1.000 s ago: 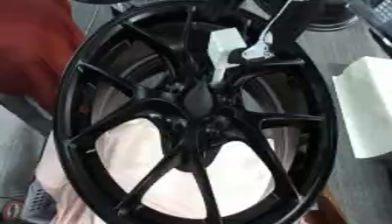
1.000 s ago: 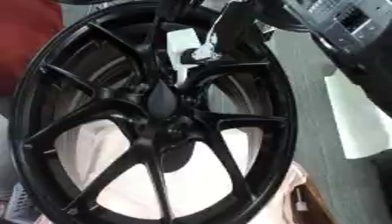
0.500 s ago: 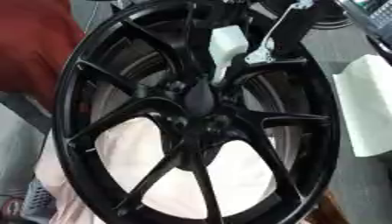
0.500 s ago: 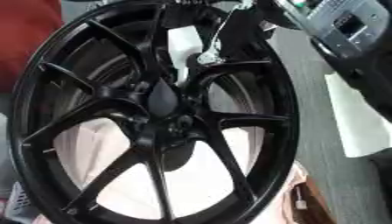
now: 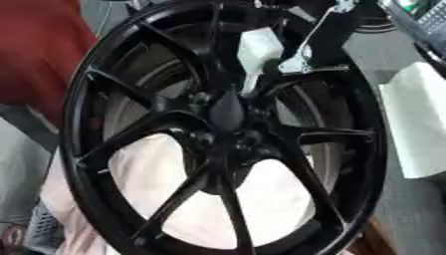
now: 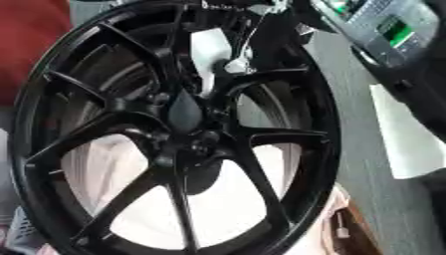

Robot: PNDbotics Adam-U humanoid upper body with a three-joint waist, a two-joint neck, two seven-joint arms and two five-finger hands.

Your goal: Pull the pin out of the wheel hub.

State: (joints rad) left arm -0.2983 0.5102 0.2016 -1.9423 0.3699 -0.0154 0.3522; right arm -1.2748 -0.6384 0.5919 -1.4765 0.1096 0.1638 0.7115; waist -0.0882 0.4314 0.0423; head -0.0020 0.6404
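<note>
A black multi-spoke wheel hub [image 5: 157, 124] fills both views, tilted with its rim towards me. At its centre stands a dark grey, teardrop-shaped piece [image 5: 228, 110], which may be the pin. My right hand [image 5: 298, 61], black with a silver part, comes in from the upper right and sits against the upper spokes, just above and to the right of the centre. What it holds, if anything, is hidden by the spokes. My left hand does not show in either view.
A pale pink cloth [image 5: 261, 199] lies under the wheel. Red fabric [image 5: 35, 50] is at the left. At the right, a white sheet [image 5: 418, 124] lies on the grey surface. A device with a green display [image 6: 392, 31] stands at the upper right.
The picture has shifted a little. My right hand stays at the same upper spokes, and its arm has swung slightly to the right.
</note>
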